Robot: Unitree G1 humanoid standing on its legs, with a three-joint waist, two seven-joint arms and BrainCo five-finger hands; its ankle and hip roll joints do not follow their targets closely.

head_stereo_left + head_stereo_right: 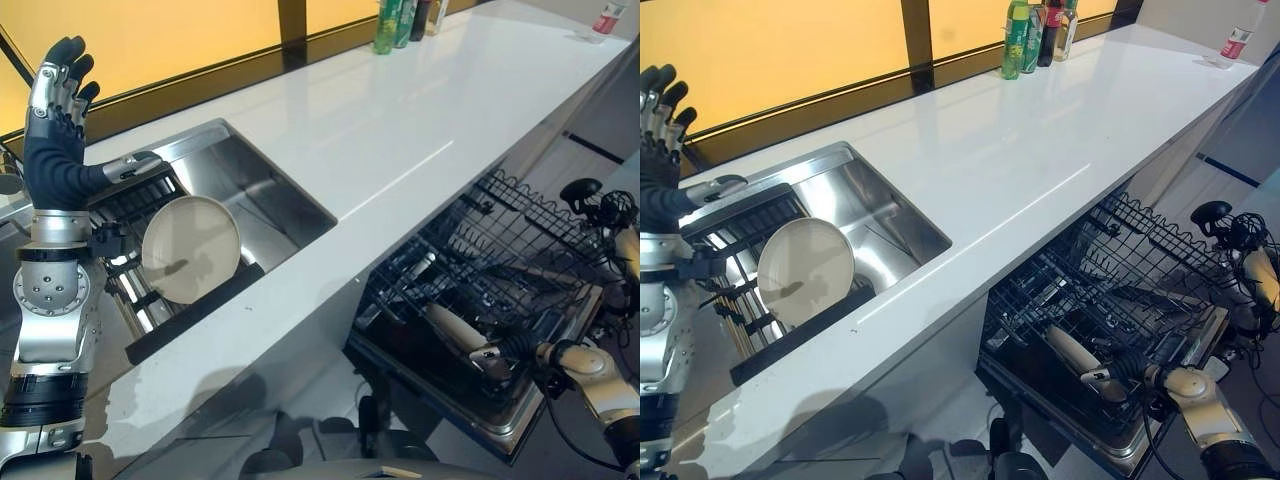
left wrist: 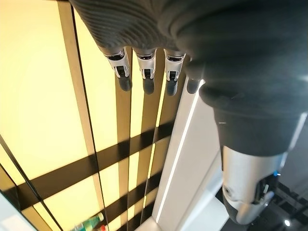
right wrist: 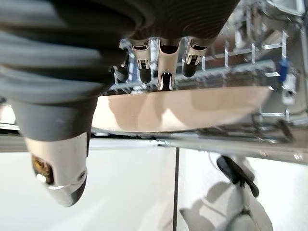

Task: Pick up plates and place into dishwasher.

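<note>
Two plates: one cream plate (image 1: pixel 190 248) stands on edge in the dark rack (image 1: pixel 150 300) inside the steel sink (image 1: pixel 262 190); a second cream plate (image 3: pixel 183 111) is in the dishwasher.
Left hand (image 1: pixel 58 130): raised upright above the sink's rack, holding nothing.
Left fingers (image 2: pixel 147 72): straight and slightly spread, thumb stuck out sideways toward the counter (image 1: pixel 400 130); the standing plate is below and just beside that thumb, not touching it.
Right hand (image 1: pixel 505 350): low over the open dishwasher's wire basket (image 1: pixel 500 260).
Right fingers (image 3: pixel 163 60): spread open right by the second plate, not pinching it.
Second plate: on edge, lengthwise past the fingers, within the basket's wires; whether it rests on the tines I cannot tell.
Far from both sets of fingers: green and dark bottles (image 1: pixel 1035 30) by the window at the back of the counter, and one small bottle with a red label (image 1: pixel 1237 42) at its far corner.
</note>
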